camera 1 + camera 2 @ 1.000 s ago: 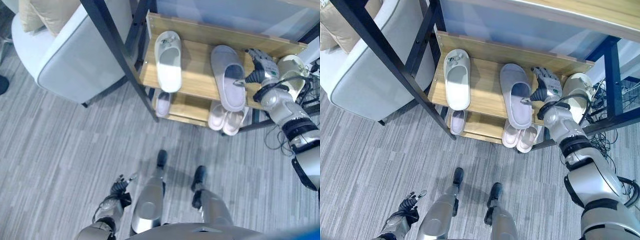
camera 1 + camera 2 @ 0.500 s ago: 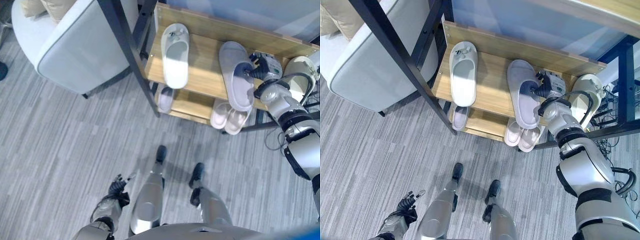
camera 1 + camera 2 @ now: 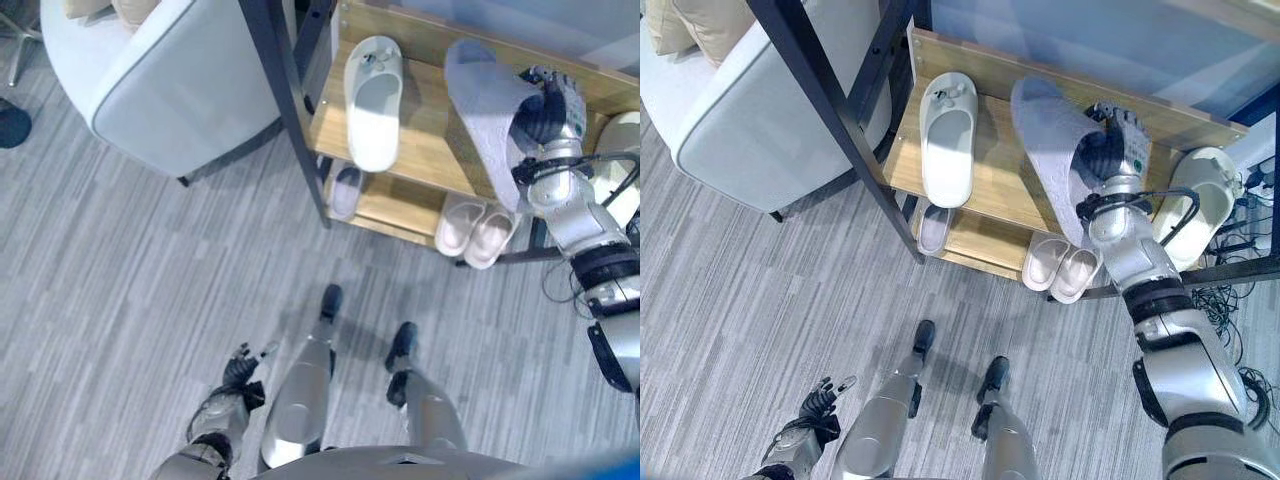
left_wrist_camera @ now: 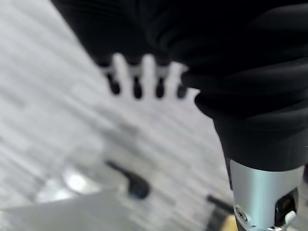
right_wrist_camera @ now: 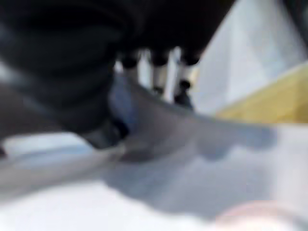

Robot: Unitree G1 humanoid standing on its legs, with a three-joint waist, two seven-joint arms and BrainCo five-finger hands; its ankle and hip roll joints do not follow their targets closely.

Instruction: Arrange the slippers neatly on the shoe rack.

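On the shoe rack's (image 3: 940, 180) upper shelf, the right hand (image 3: 1118, 148) is now lifting the grey slipper (image 3: 1055, 150), thumb in its opening and fingers outside, tilting it up beside the white slipper (image 3: 948, 140); repositioning is underway.

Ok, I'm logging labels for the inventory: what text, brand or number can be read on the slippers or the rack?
None can be read. The white slipper bears small decorations at its toe, too small to make out. The grey slipper in the right hand and the shoe rack show no print.
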